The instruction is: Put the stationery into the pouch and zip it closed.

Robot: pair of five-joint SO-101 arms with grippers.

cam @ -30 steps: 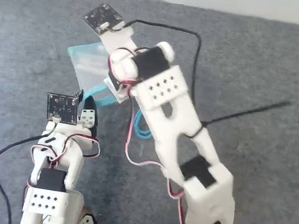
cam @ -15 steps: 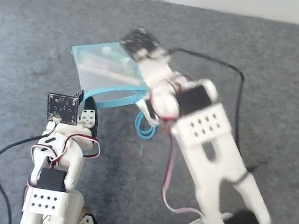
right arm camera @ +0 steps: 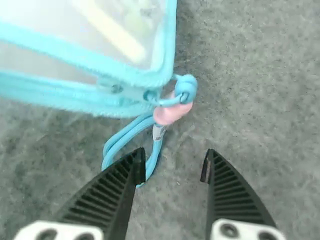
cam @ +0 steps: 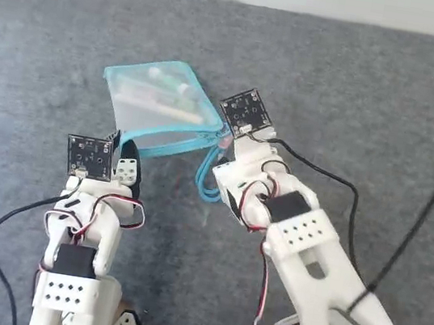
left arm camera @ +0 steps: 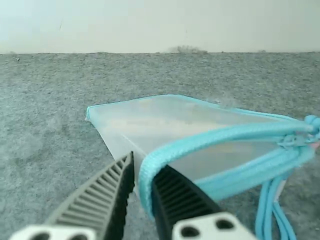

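On the grey surface (cam: 373,104), the stationery (cam: 164,106) lies inside the pouch (cam: 147,123), my left fingers (left arm camera: 100,200) pinch its zip-edge corner, and I'd close the spread right fingers (right arm camera: 117,192) squarely on the pink pull (right arm camera: 170,114) at the pouch's opposite corner before dragging.

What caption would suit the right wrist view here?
Right gripper, fingers open, poised near the pouch's pink zipper pull and blue cord loop on grey carpet.

The high view looks down over the table (cam: 391,90); both wrist views sit close, sharing the pouch (left arm camera: 165,125).
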